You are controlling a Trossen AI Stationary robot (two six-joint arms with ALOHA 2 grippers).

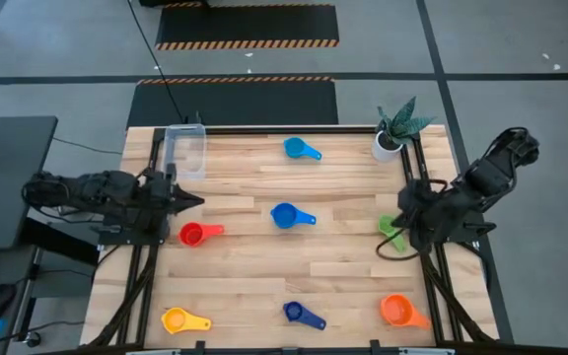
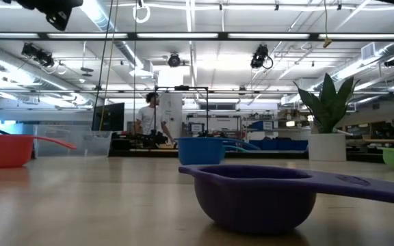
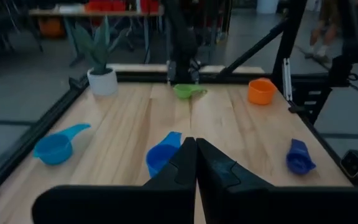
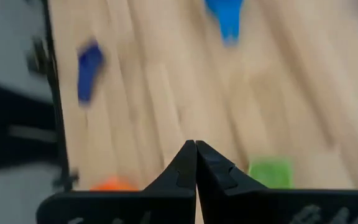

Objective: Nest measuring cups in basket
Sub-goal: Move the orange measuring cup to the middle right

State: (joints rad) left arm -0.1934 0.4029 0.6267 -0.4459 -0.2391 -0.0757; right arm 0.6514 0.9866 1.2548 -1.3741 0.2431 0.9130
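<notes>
Several measuring cups lie scattered on the wooden table: light blue (image 1: 301, 149), blue (image 1: 289, 216), red (image 1: 197, 234), green (image 1: 391, 228), yellow (image 1: 180, 319), dark blue (image 1: 301, 314) and orange (image 1: 399, 311). The clear basket (image 1: 185, 150) stands at the far left corner with nothing in it. My left gripper (image 1: 197, 200) is shut at the left edge, just beyond the red cup, pointing toward the blue cup (image 3: 161, 155). My right gripper (image 4: 196, 144) is shut and hovers at the right edge, tipped down beside the green cup (image 4: 270, 172).
A white pot with a green plant (image 1: 394, 133) stands at the far right corner. A black frame rail (image 1: 417, 177) runs along the table's sides. Bare wood lies between the cups in the middle. A person (image 2: 148, 116) stands far back in the room.
</notes>
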